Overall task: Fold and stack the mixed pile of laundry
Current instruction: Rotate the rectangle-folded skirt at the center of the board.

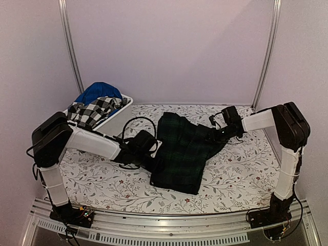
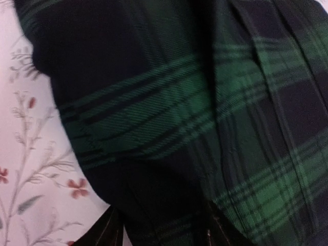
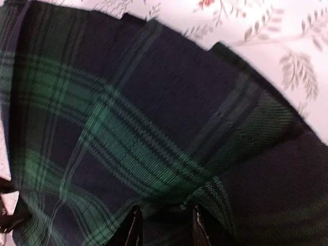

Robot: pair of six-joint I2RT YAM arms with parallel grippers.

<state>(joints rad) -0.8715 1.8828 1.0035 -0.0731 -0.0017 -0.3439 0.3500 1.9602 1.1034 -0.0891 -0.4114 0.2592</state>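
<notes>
From where I stand, the dark green-navy tartan garment (image 1: 184, 148) lies rumpled in the middle of the floral-covered counter (image 1: 230, 189). The rest of the pile, a black-and-white checked shirt (image 1: 95, 110) and a bright blue garment (image 1: 97, 92), is heaped in the white tub (image 1: 128, 101) off the tartan's far left corner.

The left end effector (image 2: 161, 233) is at the tartan's left edge, its fingers about half apart with cloth filling the gap. I cannot tell whether it truly grips. The right end effector (image 3: 166, 228) is at the tartan's right edge. Its fingers stand narrow, and they are opening at a ridge of tartan.

I judge the cloth to be light, limp woven stuff. It will sag from any hold and keep no shape, so it wants taking at two opposite edges or corners, through every layer, and drawing taut before it is laid over.

Overhead you get the garment's whole outline and both arms reaching in, but the dark fingers are lost against the dark cloth. The wrist cameras show those fingers. The right one also shows stepped, overlapping edges on the tartan's far side, which the overhead view flattens away.
</notes>
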